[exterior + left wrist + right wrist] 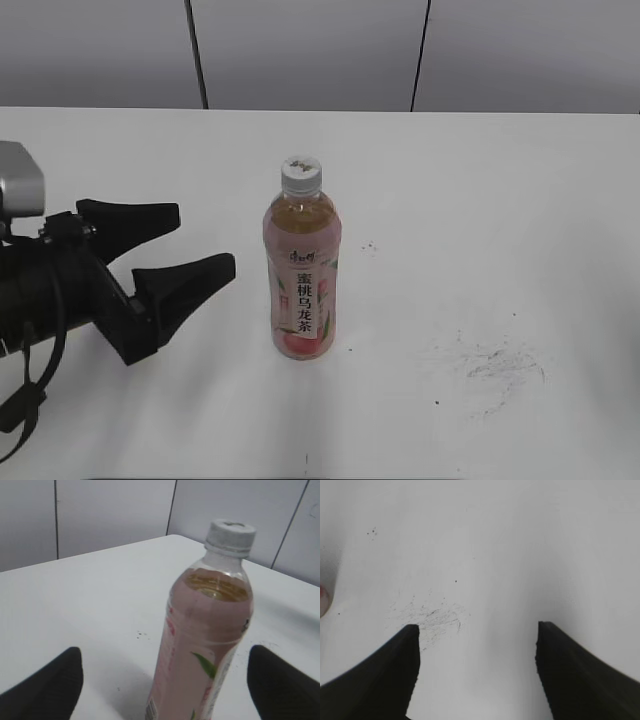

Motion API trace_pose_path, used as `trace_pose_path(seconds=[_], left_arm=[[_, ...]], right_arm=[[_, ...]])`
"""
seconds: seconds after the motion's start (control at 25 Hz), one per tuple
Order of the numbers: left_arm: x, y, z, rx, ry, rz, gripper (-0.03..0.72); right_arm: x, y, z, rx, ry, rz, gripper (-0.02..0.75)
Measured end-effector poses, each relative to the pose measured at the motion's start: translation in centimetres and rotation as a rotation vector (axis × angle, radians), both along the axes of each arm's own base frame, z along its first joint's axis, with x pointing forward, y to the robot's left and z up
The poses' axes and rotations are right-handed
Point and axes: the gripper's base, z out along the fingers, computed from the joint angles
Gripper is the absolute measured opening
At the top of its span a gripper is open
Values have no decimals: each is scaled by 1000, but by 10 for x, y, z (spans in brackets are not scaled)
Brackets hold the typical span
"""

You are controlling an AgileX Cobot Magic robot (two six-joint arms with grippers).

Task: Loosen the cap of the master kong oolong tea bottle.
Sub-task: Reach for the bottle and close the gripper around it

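The master kong oolong tea bottle stands upright mid-table, filled with amber tea and wrapped in a pink label. Its white ribbed cap is on top. My left gripper is open to the left of the bottle, its black fingers pointing at the bottle and not touching it. In the left wrist view the bottle and its cap stand ahead between the spread fingers of the left gripper. My right gripper is open over bare table and is outside the exterior view. A sliver of the bottle's base shows at that view's left edge.
The white table carries a patch of dark scuff marks to the right of the bottle; the scuff marks also lie just ahead of the right gripper's left finger. A grey panelled wall stands behind the far edge.
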Motion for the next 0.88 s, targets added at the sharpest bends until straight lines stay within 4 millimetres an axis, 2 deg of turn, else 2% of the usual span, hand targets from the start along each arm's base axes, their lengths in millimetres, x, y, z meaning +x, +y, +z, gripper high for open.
trace_pose_path(seconds=[0.16, 0.48, 0.68, 0.88], left_arm=[[-4, -3, 1, -1, -12, -50, 627], [-6, -7, -1, 4, -12, -89, 624], [6, -26, -7, 4, -7, -154, 607], [20, -49, -19, 7, 4, -216, 596]], right_arm=[[0, 0, 0, 0, 0, 0, 544], [0, 0, 1, -2, -1, 1, 544], [2, 0, 19, -71, -63, 72, 544], [10, 10, 32, -137, -51, 247, 544]])
